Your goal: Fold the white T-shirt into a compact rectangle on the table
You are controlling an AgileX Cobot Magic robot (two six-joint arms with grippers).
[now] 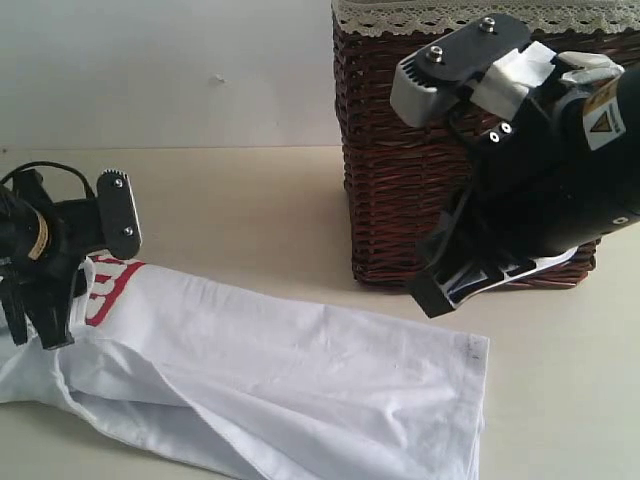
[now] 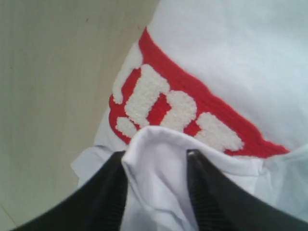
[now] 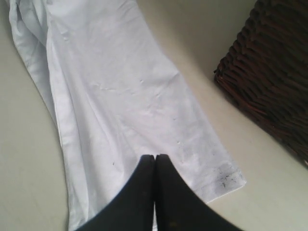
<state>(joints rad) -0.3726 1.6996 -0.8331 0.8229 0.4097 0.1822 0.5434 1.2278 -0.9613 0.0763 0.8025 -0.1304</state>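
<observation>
Nearest: white T-shirt (image 1: 300, 370), one, lying as a long folded band across the near side of the table (image 1: 260, 200), red letters (image 2: 159, 103) at its left end. Next, left gripper (image 2: 157, 156), at that left end, jaws opening around a bunched fold of the shirt. Then right gripper (image 3: 155, 159), raised above the shirt's right end, fingers pressed together, holding nothing. Farther right, wicker basket (image 1: 400, 200), dark brown, lace-trimmed. Farthest, wall (image 1: 150, 70), plain white.
</observation>
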